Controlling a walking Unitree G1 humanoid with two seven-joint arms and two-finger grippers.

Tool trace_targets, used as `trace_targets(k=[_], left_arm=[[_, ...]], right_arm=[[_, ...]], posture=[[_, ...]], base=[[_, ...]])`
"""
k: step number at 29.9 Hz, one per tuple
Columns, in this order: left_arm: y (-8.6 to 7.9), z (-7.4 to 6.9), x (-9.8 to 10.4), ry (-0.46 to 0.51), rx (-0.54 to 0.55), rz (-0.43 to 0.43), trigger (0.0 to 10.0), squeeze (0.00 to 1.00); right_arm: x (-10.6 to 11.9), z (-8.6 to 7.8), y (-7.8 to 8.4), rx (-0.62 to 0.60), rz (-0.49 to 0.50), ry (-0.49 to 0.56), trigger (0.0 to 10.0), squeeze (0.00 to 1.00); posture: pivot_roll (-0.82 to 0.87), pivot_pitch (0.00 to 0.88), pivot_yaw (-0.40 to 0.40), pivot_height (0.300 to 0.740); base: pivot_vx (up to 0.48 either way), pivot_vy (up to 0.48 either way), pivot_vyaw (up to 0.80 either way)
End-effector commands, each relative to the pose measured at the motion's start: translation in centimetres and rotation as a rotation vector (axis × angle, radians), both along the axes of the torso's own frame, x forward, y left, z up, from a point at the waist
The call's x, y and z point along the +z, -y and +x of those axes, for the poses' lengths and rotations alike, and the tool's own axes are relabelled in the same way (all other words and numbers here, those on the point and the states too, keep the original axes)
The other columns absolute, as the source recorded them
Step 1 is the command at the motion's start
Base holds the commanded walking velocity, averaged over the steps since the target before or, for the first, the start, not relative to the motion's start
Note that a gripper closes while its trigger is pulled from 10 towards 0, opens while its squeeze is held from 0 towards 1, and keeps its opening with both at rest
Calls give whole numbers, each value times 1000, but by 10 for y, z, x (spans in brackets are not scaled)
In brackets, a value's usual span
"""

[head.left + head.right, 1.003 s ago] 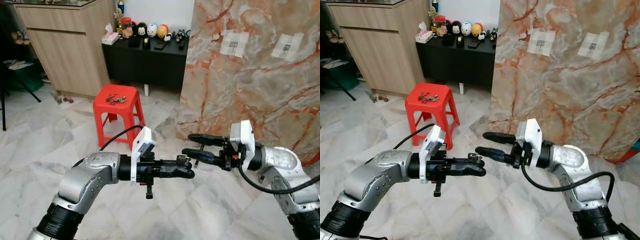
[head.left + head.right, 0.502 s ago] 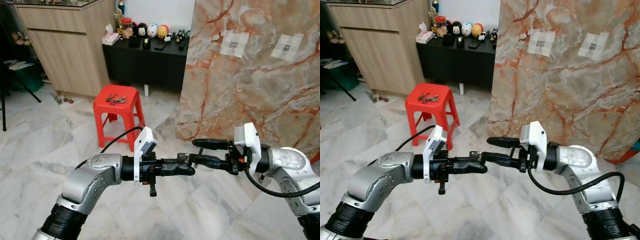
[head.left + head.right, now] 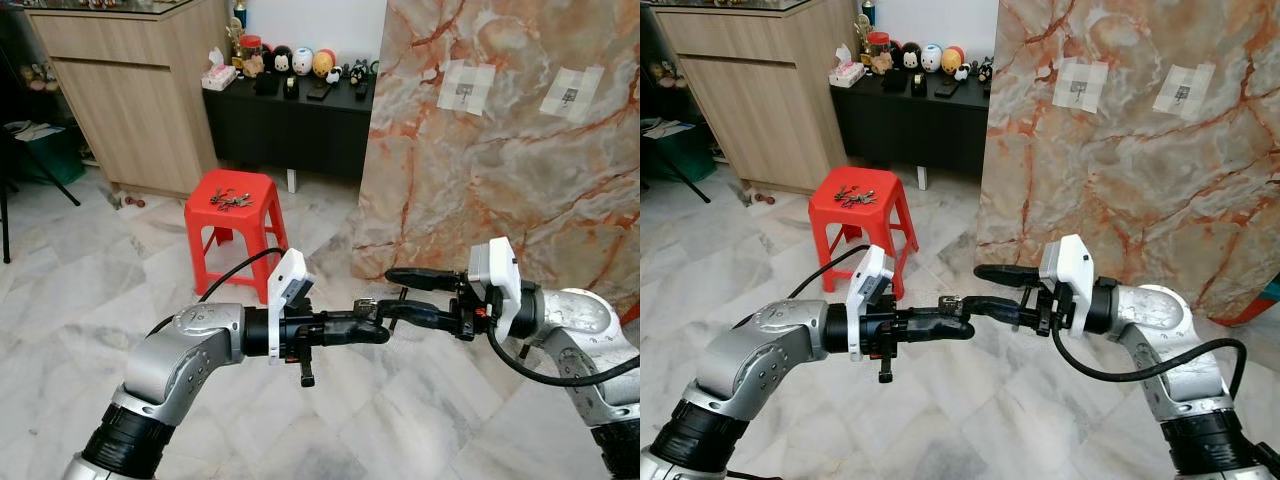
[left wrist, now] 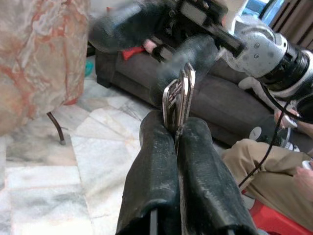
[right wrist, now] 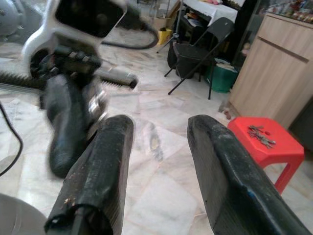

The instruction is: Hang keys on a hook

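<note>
My left gripper [image 3: 378, 332] is held out at chest height, shut on a silver key ring [image 4: 178, 99] that sticks up from its tips. My right gripper [image 3: 390, 294] faces it from the right, open, and its lower finger [image 3: 410, 316] reaches right up to the ring [image 3: 367, 305]. A bunch of keys [image 3: 231, 200] lies on a red plastic stool [image 3: 237, 218] further back on the left. Two white pads [image 3: 469, 86] are stuck high on the marble-patterned wall panel [image 3: 500, 170] to the right.
A wooden cabinet [image 3: 130, 90] and a black sideboard [image 3: 290, 120] with small figurines stand behind the stool. In the left wrist view there is a dark sofa [image 4: 122, 73] and a person's knee in tan trousers [image 4: 271, 169]. A folding chair [image 5: 195, 49] stands in the right wrist view.
The left gripper has risen a little. The right gripper's lower finger still reaches the key ring.
</note>
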State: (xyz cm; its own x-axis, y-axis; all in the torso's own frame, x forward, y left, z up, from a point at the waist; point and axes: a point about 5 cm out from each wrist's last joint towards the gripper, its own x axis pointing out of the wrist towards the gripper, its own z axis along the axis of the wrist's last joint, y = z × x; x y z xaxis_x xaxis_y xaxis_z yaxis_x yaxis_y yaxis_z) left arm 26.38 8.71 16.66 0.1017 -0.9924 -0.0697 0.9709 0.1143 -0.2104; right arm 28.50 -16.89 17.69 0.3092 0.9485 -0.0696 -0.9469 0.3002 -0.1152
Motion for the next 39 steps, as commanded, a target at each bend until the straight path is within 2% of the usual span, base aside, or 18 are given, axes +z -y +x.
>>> trace_targets(k=[1, 8, 14, 16, 17, 19, 20, 21, 24, 30, 35, 39], left_arm=[[2, -3, -3, 11, -17, 25, 10000, 0], [6, -6, -7, 8, -33, 39, 10000, 0], [5, -3, -4, 28, -3, 32, 10000, 0], [3, 2, -2, 48, 39, 22, 10000, 0], [2, 10, 3, 92, 113, 9, 10000, 0], [1, 17, 4, 116, 192, -2, 10000, 0], [1, 17, 4, 116, 192, -2, 10000, 0], [-1, 23, 5, 131, 257, -20, 10000, 0], [-4, 29, 11, 138, 360, -77, 10000, 0], [-1, 26, 13, 139, 371, -102, 10000, 0], [4, 23, 8, 154, 334, -71, 10000, 0], [6, 21, 4, 151, 317, -49, 10000, 0]], right_arm=[[13, 5, 3, -28, 25, 64, 10000, 0], [18, 10, 4, -72, 45, 93, 10000, 0], [13, 8, 2, -61, 10, 89, 10000, 0], [11, 11, 3, -86, 0, 89, 10000, 0], [4, 14, 6, -137, -28, 80, 10000, 0], [-4, 18, 8, -194, -53, 76, 10000, 0], [-4, 18, 8, -194, -53, 76, 10000, 0], [-15, 25, 12, -289, -93, 72, 10000, 0], [-30, 29, 15, -397, -116, 53, 10000, 0], [-31, 22, 3, -350, -12, 26, 10000, 0], [-14, 21, 2, -266, 100, 36, 10000, 0], [-7, 19, 2, -221, 112, 41, 10000, 0]], posture=[[70, 0, -41, 740], [68, 0, -43, 740], [69, 0, -44, 740], [69, 0, -43, 740], [69, 0, -43, 740], [68, 0, -44, 740], [68, 0, -44, 740], [68, 0, -44, 740], [73, 0, -44, 740], [77, 0, -43, 740], [73, 0, -44, 740], [71, 0, -44, 740]], base=[[0, 0, 0], [0, 0, 0], [0, 0, 0], [0, 0, 0], [0, 0, 0], [0, 0, 0], [0, 0, 0], [0, 0, 0], [0, 0, 0], [0, 0, 0], [0, 0, 0], [0, 0, 0]])
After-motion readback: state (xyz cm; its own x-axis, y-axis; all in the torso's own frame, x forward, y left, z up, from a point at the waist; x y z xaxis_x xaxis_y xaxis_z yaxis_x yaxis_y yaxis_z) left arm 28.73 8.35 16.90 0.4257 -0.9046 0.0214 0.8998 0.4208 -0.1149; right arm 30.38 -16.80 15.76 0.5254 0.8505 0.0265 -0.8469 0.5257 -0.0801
